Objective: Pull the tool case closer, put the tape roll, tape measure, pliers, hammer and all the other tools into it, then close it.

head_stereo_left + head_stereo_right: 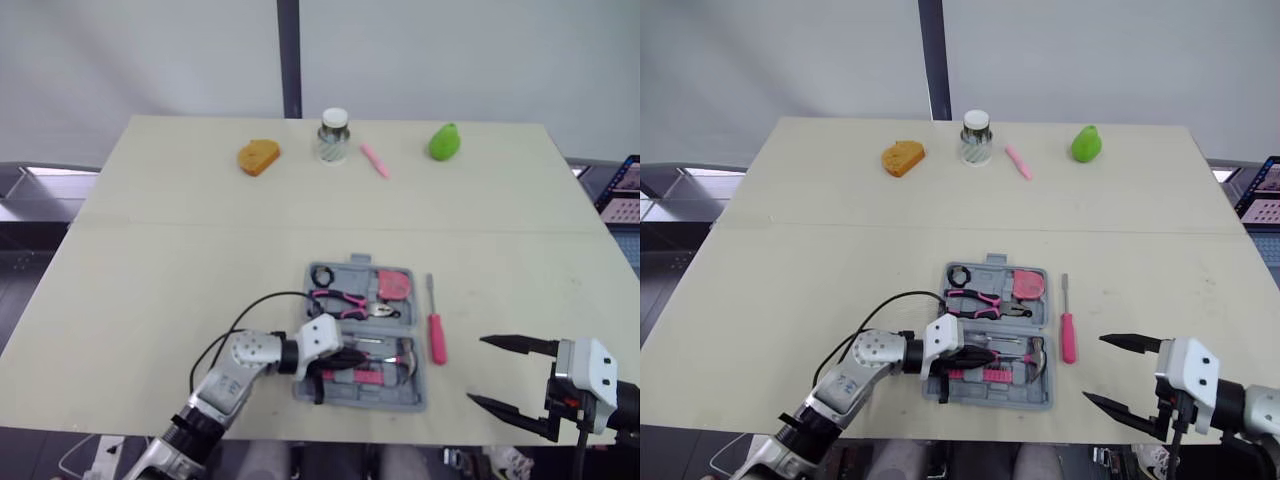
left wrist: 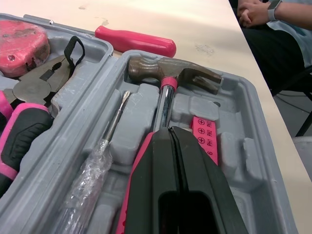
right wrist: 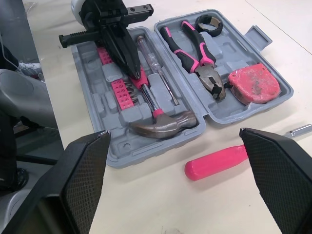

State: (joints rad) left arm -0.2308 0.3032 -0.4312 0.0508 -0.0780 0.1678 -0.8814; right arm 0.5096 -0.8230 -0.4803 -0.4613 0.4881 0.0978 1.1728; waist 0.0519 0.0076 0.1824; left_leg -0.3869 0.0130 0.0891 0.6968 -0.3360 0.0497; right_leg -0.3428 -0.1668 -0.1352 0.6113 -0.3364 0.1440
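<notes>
The grey tool case (image 1: pixel 400 398) lies open on the table (image 1: pixel 150 260), near its front edge and about midway across, with both halves flat. In the far half, the black tape roll (image 1: pixel 321 275) sits in the left corner. The pliers (image 1: pixel 345 298) lie across the case with their pink-and-black handles to the left and their nose to the right, beside the pink tape measure (image 1: pixel 395 285).

In the near half, the hammer (image 3: pixel 163 124) lies with its long axis left to right. Its head is at the right end and its pink handle runs left. A slim screwdriver in clear wrap (image 2: pixel 105 146) lies alongside the hammer, and a pink bit strip (image 2: pixel 204 134) sits on the hammer's other side.

The left gripper (image 1: pixel 352 355) reaches into this half with its two black fingers pressed together. They lie along the hammer's handle and point toward the head.

A pink-handled screwdriver (image 1: pixel 437 335) is outside the case, just beside its right edge. Its handle points toward the robot and its shaft points away.

The right gripper (image 1: pixel 478 370) hovers near the front right of the table with its fingers spread wide. It is apart from the screwdriver and holds nothing.

Along the far edge stand an orange piece (image 1: pixel 258 157), a jar with a white lid (image 1: pixel 334 136), a pink stick (image 1: pixel 374 160) and a green fruit-shaped thing (image 1: pixel 444 142). A person's clasped hands (image 2: pixel 256 12) show beyond the table.
</notes>
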